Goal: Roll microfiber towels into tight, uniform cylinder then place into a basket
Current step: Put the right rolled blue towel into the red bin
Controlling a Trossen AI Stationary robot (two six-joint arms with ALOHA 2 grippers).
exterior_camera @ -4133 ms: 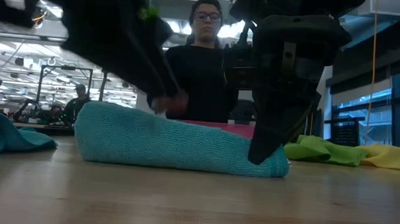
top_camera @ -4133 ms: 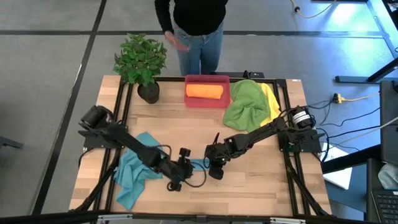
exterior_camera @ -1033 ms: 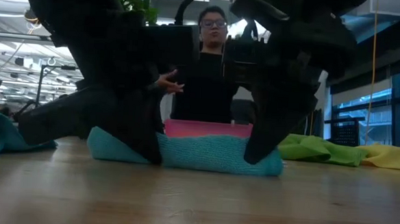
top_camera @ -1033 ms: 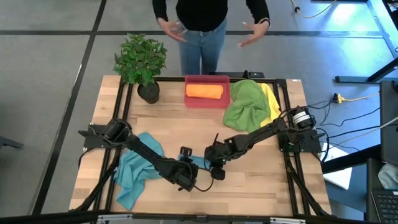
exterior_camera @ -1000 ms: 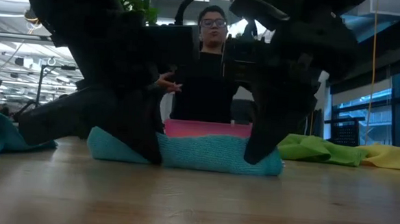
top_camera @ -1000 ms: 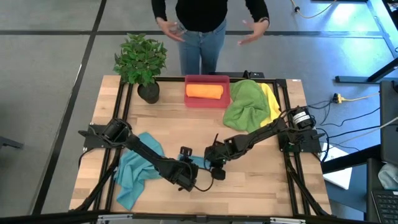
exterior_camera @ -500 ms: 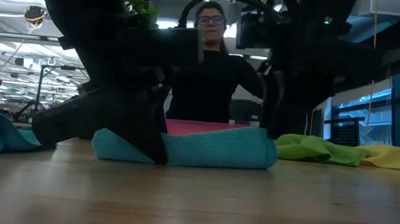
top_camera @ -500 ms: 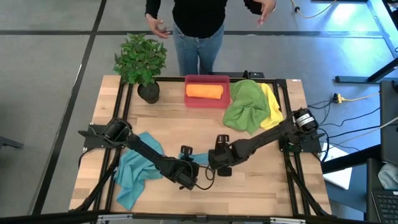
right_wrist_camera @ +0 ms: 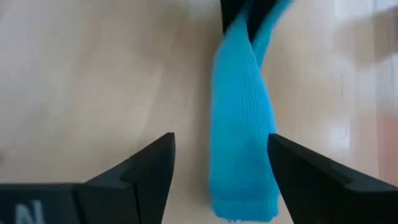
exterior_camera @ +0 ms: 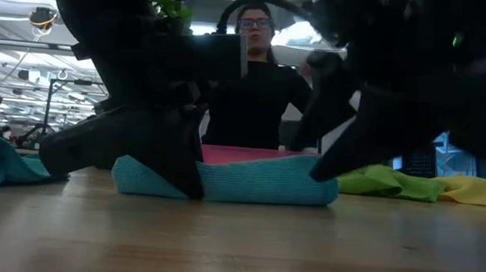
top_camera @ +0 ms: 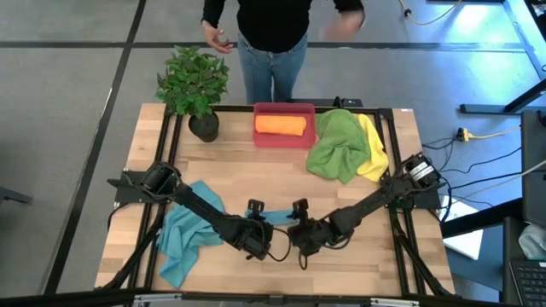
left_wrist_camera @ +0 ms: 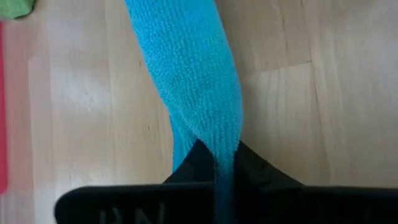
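A teal-blue towel, rolled into a long cylinder (exterior_camera: 249, 182), lies on the table near its front middle; it also shows in the high view (top_camera: 278, 222). My left gripper (left_wrist_camera: 221, 160) is shut on the roll near its left end (top_camera: 260, 237). My right gripper (right_wrist_camera: 221, 140) is open, with one finger on each side of the roll's right end (right_wrist_camera: 242, 186); I see no touch. It shows blurred in the low view (exterior_camera: 334, 149). An orange roll (top_camera: 280, 124) lies in the red-pink basket (top_camera: 284, 108) at the far edge. My left gripper pinches the rolled teal towel between its two fingers (left_wrist_camera: 255, 171), a little in from the roll's left end (exterior_camera: 153, 180). The fingers come down from above, slanting, and lie across the roll. The roll lies along the table.
A second teal towel (top_camera: 181, 239) lies crumpled at the near left. Green (top_camera: 334, 145) and yellow (top_camera: 372, 141) towels are heaped at the far right. A potted plant (top_camera: 194, 85) stands at the far left. A person (top_camera: 273, 26) stands behind the far edge.
My right gripper has come off the roll's right end, risen and turned at the wrist. The roll's right end, pressed down before, now stands fuller and squarer. The roll stays where it was.
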